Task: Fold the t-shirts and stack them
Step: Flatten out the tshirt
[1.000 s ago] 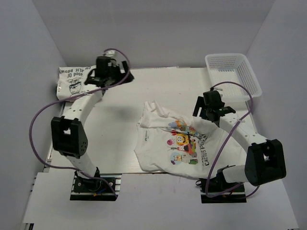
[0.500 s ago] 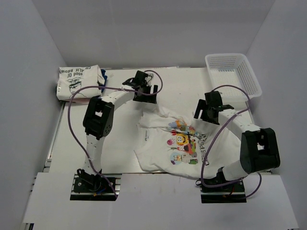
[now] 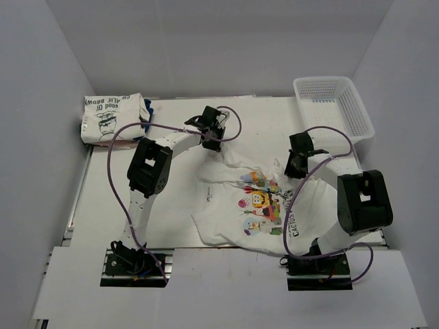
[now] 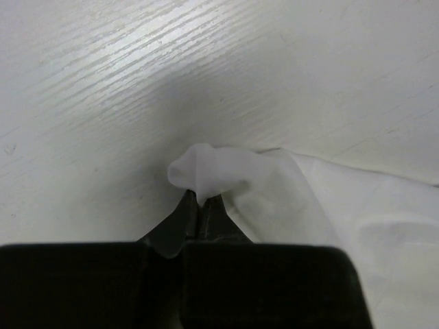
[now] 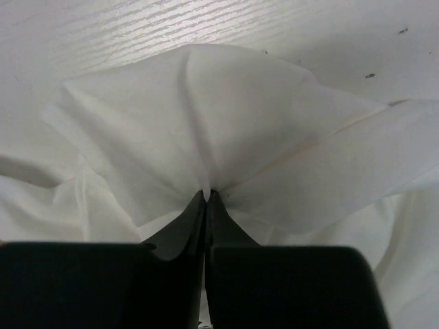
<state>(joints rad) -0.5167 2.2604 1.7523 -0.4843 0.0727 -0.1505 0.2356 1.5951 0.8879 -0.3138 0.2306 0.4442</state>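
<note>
T-shirts: the printed t-shirt (image 3: 257, 205) is seen lying rumpled, print up, on the tabletop (image 3: 164, 185), right of centre, with its near hem close to the arm bases. It has not yet been spread flat. Wrinkles are noted across the chest and down the right side.

At the far left corner of the cloth, the left end effector (image 4: 199, 202) is found closed. A small tuft of white fabric is pinched between its tips. At the far right edge, the right end effector (image 5: 207, 195) is likewise closed. A peak of cloth is gathered into its tips, with creases radiating from the pinch. Both grips are confirmed in the wrist views.

Change noted: a second earlier the left end effector was raised over bare tabletop, to the right of the folded t-shirt (image 3: 110, 118) at the far left. It has since been swung across to the printed t-shirt and closed on its corner. The right arm has been kept at its side of the cloth and shifted only slightly.

Judgement: with both far points taken, the printed t-shirt is judged ready to be lifted or drawn taut and laid flat, after which folding can be begun. The folded t-shirt, line drawing showing, is taken to be the base of the stack. A basket (image 3: 360, 110) is seen at the far right, apart from both arms.
</note>
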